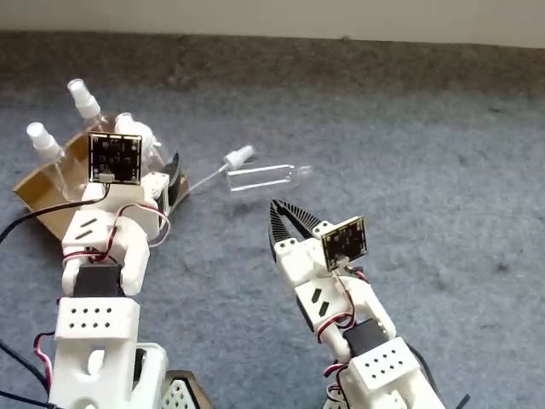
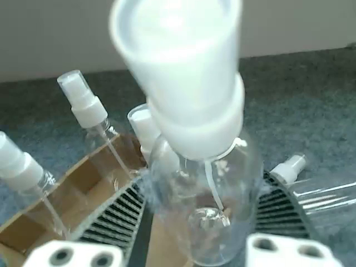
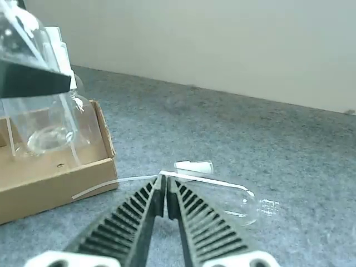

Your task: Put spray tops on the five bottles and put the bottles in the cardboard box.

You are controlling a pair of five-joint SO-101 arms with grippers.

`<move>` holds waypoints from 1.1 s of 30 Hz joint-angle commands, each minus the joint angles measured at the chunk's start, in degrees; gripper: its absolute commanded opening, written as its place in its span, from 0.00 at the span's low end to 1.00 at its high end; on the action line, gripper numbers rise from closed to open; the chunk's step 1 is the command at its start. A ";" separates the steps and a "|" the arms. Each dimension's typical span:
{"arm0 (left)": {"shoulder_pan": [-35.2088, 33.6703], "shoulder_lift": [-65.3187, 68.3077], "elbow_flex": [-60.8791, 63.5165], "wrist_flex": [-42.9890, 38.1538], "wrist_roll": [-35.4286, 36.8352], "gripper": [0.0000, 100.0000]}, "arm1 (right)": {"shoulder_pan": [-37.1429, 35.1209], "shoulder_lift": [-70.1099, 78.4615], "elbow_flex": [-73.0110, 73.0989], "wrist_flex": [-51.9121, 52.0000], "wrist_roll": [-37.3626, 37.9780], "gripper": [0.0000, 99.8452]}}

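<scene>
Our left hand (image 2: 203,186) grips a clear bottle (image 2: 194,144) with a white spray top (image 2: 178,72), right at the cardboard box (image 1: 38,194) on the far left. We cannot tell if it touches the box floor. Three more topped bottles (image 2: 83,108) stand in the box. Our right hand (image 3: 165,181) is closed and holds nothing. Just past it, the last bottle (image 1: 260,177) lies on the gray table (image 1: 409,153), with a loose spray top (image 1: 240,157) beside it.

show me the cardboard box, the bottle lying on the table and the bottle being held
cardboard box (image 3: 55,183), right wrist view, on its front wall
lying bottle (image 1: 260,177), high view, on its clear body
held bottle (image 2: 206,189), left wrist view, on its glass body
</scene>
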 commanded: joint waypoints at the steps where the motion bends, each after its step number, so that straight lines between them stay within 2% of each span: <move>1: -3.03 -4.53 0.92 3.34 -0.09 0.11 | 0.92 -0.48 9.63 0.13 0.62 0.00; 9: -3.91 -22.73 14.11 3.69 -0.44 0.11 | 0.92 -0.48 9.63 0.13 0.62 0.00; 15: -10.68 -32.13 16.75 3.78 -0.44 0.12 | 0.92 -0.40 9.63 0.13 0.62 0.00; 20: -12.26 -26.42 13.85 3.43 -0.53 0.12 | 0.92 -0.22 9.63 0.22 0.62 0.00; 29: -13.14 -6.99 4.35 2.99 -0.53 0.12 | 0.92 -0.48 9.63 2.68 0.62 0.00; 33: -17.36 -0.84 4.09 -4.48 -0.53 0.12 | 0.92 -0.48 9.63 2.86 0.62 0.00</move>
